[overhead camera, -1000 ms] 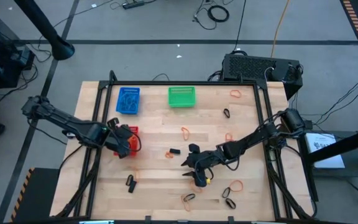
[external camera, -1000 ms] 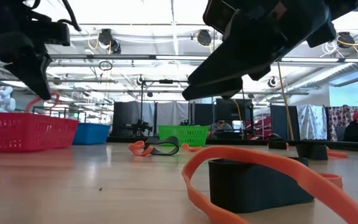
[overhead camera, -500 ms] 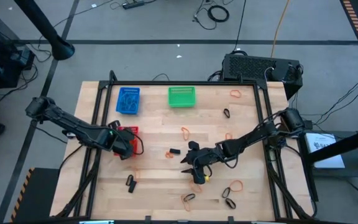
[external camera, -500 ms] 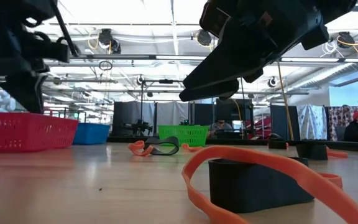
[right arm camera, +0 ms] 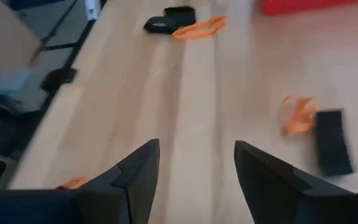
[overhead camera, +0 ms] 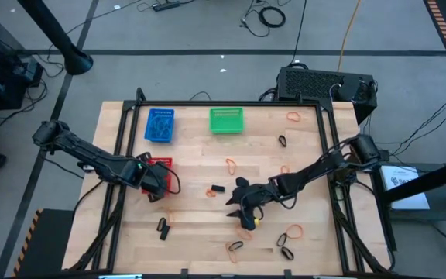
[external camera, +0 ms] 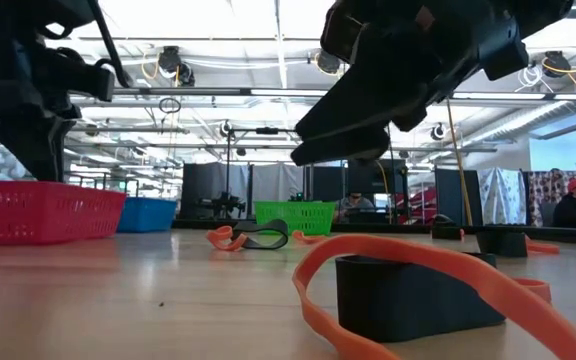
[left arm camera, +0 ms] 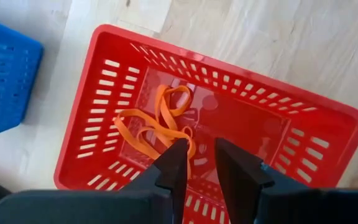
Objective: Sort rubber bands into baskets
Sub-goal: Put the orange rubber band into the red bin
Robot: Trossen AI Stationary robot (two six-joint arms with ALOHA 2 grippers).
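The wooden table (overhead camera: 207,209) carries three baskets: the red one (left arm camera: 303,124) under the left gripper (left arm camera: 199,163), the blue (overhead camera: 159,125) and green (overhead camera: 227,120) ones at the far edge; orange bands (left arm camera: 157,124) lie inside the red basket, more orange and black bands (overhead camera: 231,164) are scattered over the boards. The left gripper hovers with fingers slightly parted, holding nothing; the right gripper (right arm camera: 194,165) hangs half open and empty above the table's middle.

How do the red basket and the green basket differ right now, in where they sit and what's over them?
The red basket sits toward the table's left side, partly under the left gripper, whose jaws stand slightly apart and empty above it; the green basket sits at the far edge with no arm over it. The red basket holds orange rubber bands; what the green one holds cannot be made out. Both are small rectangular mesh baskets, about equal in size.
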